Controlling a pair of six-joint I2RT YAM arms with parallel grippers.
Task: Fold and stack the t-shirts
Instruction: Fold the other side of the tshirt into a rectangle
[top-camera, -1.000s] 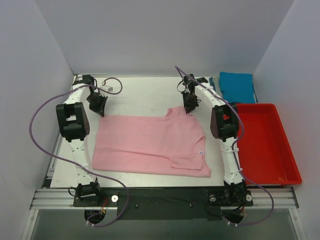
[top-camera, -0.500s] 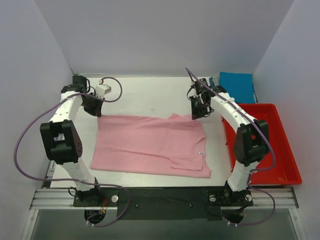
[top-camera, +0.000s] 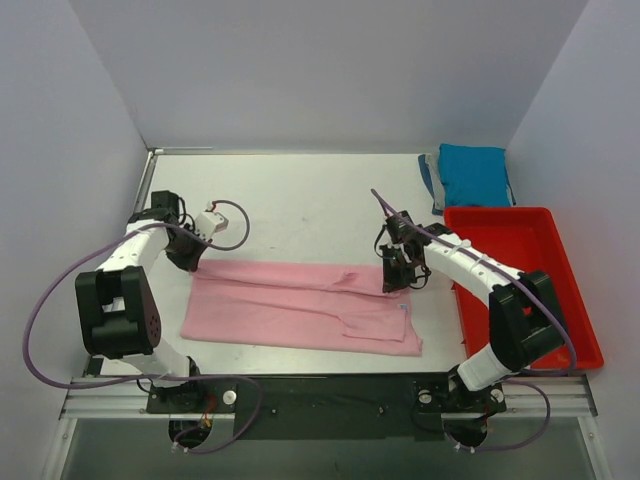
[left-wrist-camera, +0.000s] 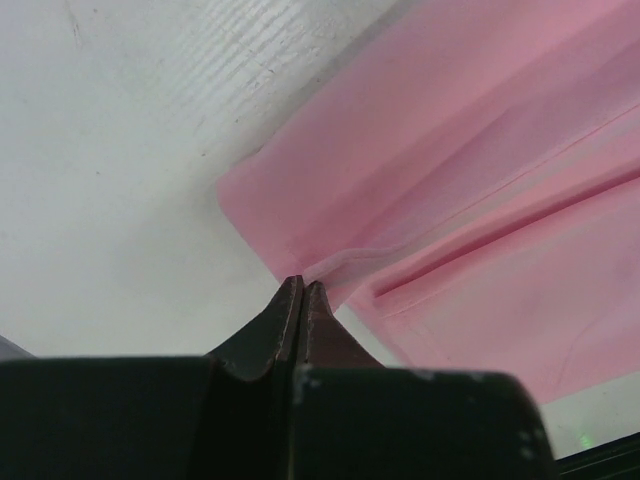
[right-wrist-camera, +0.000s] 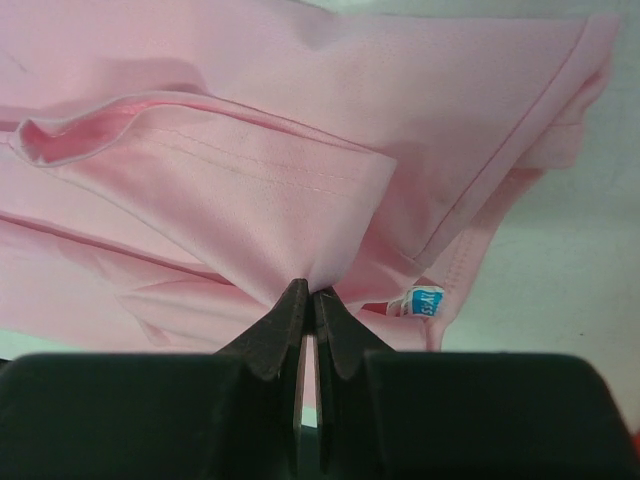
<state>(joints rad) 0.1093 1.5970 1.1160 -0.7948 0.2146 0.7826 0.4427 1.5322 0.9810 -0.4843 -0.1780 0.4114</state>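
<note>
The light pink t-shirt (top-camera: 300, 310) lies on the table, its far edge folded toward the near side. My left gripper (top-camera: 190, 258) is shut on the shirt's far left edge, seen pinched in the left wrist view (left-wrist-camera: 303, 285). My right gripper (top-camera: 393, 282) is shut on the far right edge near the collar, seen pinched in the right wrist view (right-wrist-camera: 307, 290) beside a blue neck label (right-wrist-camera: 425, 300). The pink cloth (right-wrist-camera: 250, 200) hangs in a fold in front of those fingers. The teal blue t-shirt (top-camera: 474, 173) lies folded at the far right corner.
A red plastic tray (top-camera: 530, 290) stands at the right, close to my right arm. White walls close in the left, back and right. The table's bare white top (top-camera: 300, 200) lies beyond the pink shirt.
Both grippers have moved toward the near edge, dragging the shirt's far edge over itself. The shirt is now a narrower band than a second ago.
</note>
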